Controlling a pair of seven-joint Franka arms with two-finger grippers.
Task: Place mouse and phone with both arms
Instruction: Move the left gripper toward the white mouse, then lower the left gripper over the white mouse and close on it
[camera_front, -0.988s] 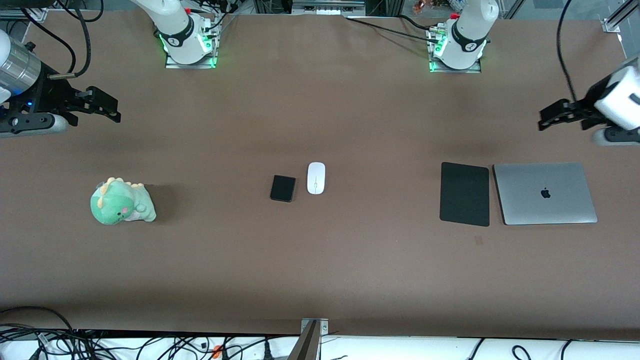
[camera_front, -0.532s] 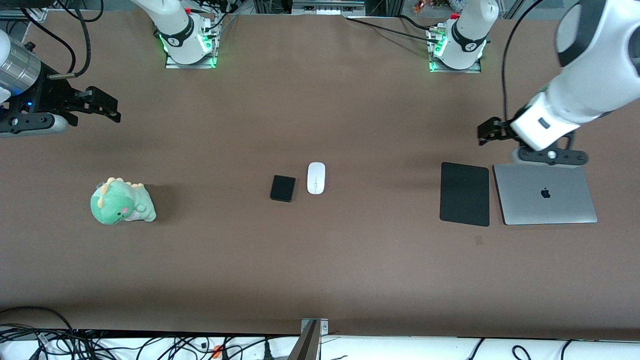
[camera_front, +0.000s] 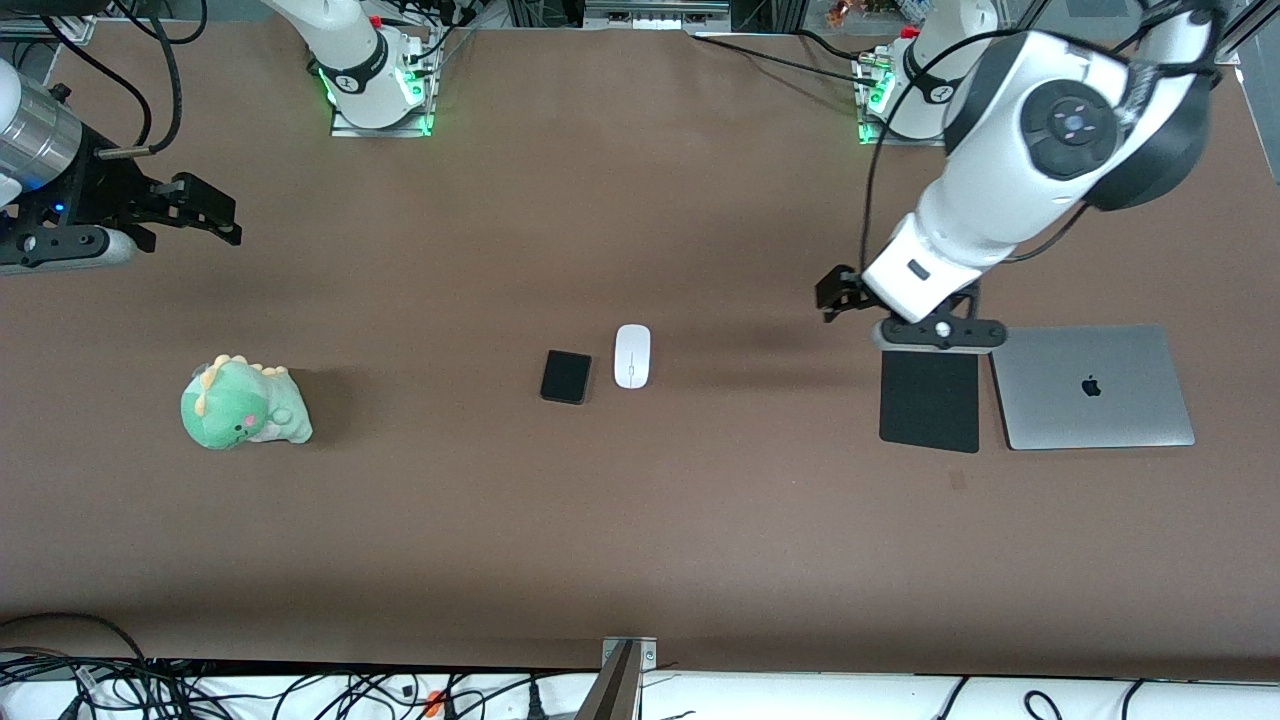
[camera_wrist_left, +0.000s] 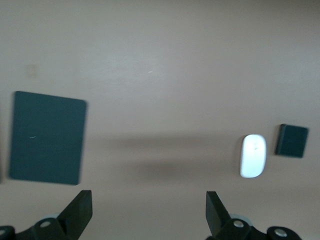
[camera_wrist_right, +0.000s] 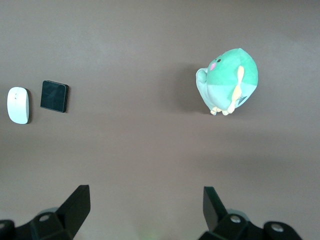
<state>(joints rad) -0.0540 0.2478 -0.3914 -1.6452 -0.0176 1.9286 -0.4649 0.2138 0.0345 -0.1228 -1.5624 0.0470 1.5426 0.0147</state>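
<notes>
The white mouse (camera_front: 632, 356) and the black phone (camera_front: 566, 377) lie side by side mid-table, the phone toward the right arm's end. My left gripper (camera_front: 833, 297) is open and empty, up in the air over bare table by the mouse pad's (camera_front: 929, 400) corner. The left wrist view shows its open gripper (camera_wrist_left: 148, 200), the mouse (camera_wrist_left: 253, 155), the phone (camera_wrist_left: 292, 141) and the pad (camera_wrist_left: 47, 137). My right gripper (camera_front: 232, 222) waits open and empty at the right arm's end. The right wrist view shows its open gripper (camera_wrist_right: 146, 197), the mouse (camera_wrist_right: 18, 105) and the phone (camera_wrist_right: 54, 96).
A closed silver laptop (camera_front: 1092, 385) lies beside the mouse pad toward the left arm's end. A green plush dinosaur (camera_front: 243, 403) sits toward the right arm's end and also shows in the right wrist view (camera_wrist_right: 229, 81). Cables hang along the table's near edge.
My left arm has swung from the left arm's end of the table past the laptop toward the middle. The right arm, mouse and phone have not moved.
</notes>
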